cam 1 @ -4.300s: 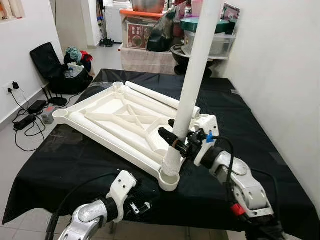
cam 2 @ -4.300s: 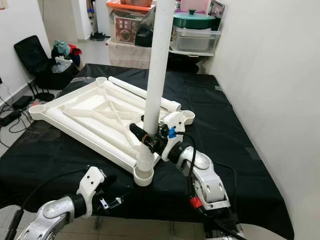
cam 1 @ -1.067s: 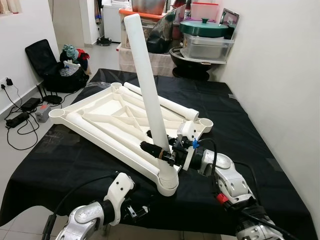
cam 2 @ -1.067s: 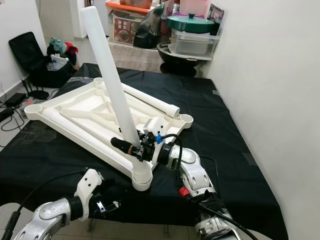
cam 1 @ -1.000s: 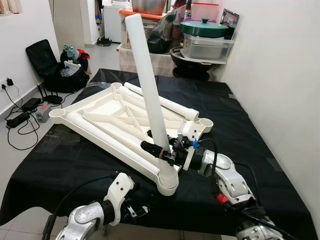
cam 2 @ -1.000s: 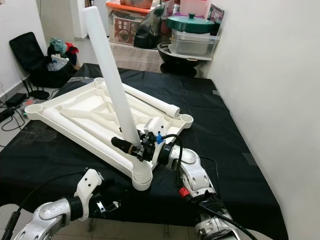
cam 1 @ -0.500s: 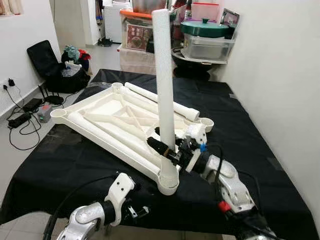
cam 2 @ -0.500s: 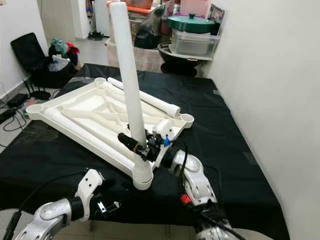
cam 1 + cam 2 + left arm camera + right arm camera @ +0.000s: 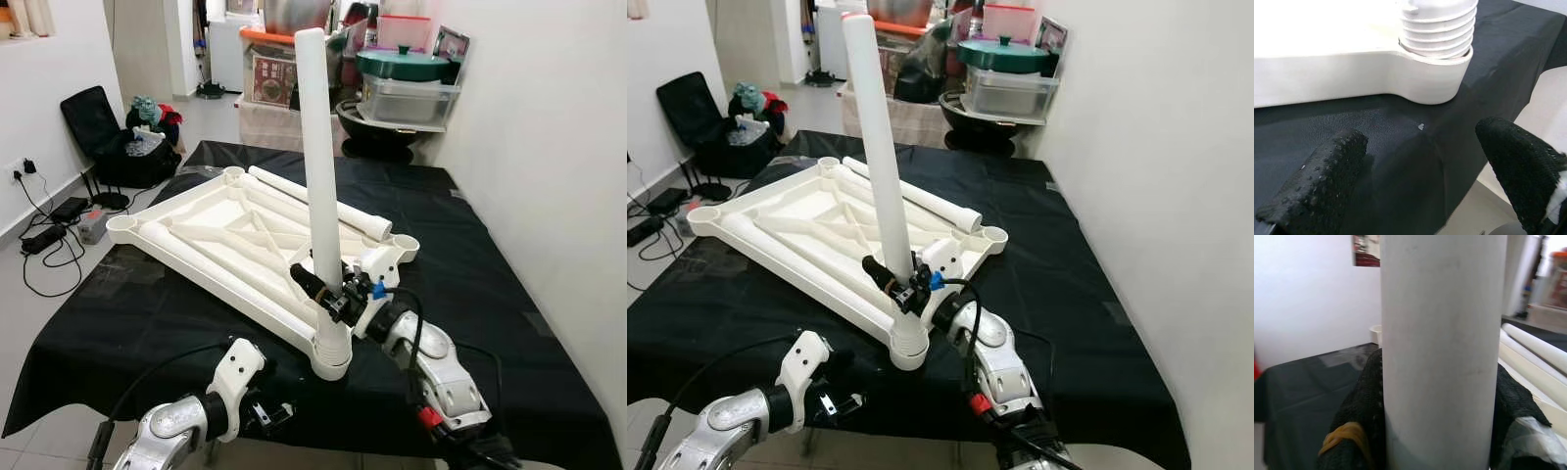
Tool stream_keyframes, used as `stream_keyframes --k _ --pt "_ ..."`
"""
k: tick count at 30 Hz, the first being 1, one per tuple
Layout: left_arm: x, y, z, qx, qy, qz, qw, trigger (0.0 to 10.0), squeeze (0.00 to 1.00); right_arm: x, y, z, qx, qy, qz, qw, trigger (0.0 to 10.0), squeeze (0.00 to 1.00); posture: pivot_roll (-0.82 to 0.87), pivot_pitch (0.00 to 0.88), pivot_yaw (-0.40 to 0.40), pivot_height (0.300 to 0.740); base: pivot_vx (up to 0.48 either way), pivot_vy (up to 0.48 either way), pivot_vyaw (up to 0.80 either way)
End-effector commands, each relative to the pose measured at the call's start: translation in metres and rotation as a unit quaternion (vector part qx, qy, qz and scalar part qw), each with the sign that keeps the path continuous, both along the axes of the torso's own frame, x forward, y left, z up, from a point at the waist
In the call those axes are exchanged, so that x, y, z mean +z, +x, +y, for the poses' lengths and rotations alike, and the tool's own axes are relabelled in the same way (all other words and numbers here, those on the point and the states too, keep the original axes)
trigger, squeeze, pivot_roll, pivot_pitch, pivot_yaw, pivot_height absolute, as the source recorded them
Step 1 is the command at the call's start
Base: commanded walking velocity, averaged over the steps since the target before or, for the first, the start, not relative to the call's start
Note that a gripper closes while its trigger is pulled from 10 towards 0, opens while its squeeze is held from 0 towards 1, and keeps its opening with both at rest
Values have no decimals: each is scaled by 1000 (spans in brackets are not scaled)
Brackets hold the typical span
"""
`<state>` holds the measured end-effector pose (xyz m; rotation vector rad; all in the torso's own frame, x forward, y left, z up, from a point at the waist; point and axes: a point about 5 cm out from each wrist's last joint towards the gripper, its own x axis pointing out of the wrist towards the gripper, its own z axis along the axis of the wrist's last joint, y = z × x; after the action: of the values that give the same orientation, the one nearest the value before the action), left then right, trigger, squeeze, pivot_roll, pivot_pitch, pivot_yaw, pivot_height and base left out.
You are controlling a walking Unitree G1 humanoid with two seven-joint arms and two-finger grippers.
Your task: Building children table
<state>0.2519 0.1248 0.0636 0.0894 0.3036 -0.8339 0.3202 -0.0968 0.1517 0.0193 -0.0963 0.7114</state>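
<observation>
Black-draped work table carrying the white children's tabletop, which lies upside down with its ribbed underside up and a round socket at each corner. The cloth's near edge shows low in the head views, and its left rear corner lies behind the tabletop. Bare cloth runs along the whole right side up to the white wall, and a narrower strip lies between the tabletop's near corner and the table's front edge.

Upright white table leg, standing almost vertical in the near corner socket. From the head views its lower end is partly masked by the right gripper; whether the leg is fully seated cannot be told. The left wrist view shows the ribbed thread at the leg's foot sitting in that socket, close to the cloth's edge, with floor beyond.

A second leg lies flat along the tabletop's far side; part of its length is hidden behind the upright leg.

Right gripper: fingers clamped on the upright leg just above the socket. In the right wrist view the leg blocks most of the scene, a black finger pressed to each side.

Left gripper: low at the table's front edge, fingers spread apart, holding nothing, near the socket but not touching it.
</observation>
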Motion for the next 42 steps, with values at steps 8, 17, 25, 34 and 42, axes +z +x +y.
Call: stream_keyframes --k 8,17,25,34,42 --pt "-2 2 1 13 0 8 1000 10000 0 -49 7 -44 -284 16 158 946 0 0 70 0 -104 740 0 0 0" --pt "-2 3 2 14 4 8 1000 10000 0 -48 -4 -47 -339 31 126 932 0 0 62 0 -91 740 0 0 0" --pt "-2 4 2 12 6 7 1000 10000 0 -40 -13 -40 -309 46 76 947 0 0 58 0 -86 740 0 0 0" --pt "-2 5 1 12 6 7 1000 10000 0 -23 -20 -30 -198 71 8 978 0 0 61 0 -87 740 0 0 0" --pt "-2 5 2 13 7 7 1000 10000 0 -12 -24 -23 -106 65 -29 992 0 0 69 0 -92 740 0 0 0"
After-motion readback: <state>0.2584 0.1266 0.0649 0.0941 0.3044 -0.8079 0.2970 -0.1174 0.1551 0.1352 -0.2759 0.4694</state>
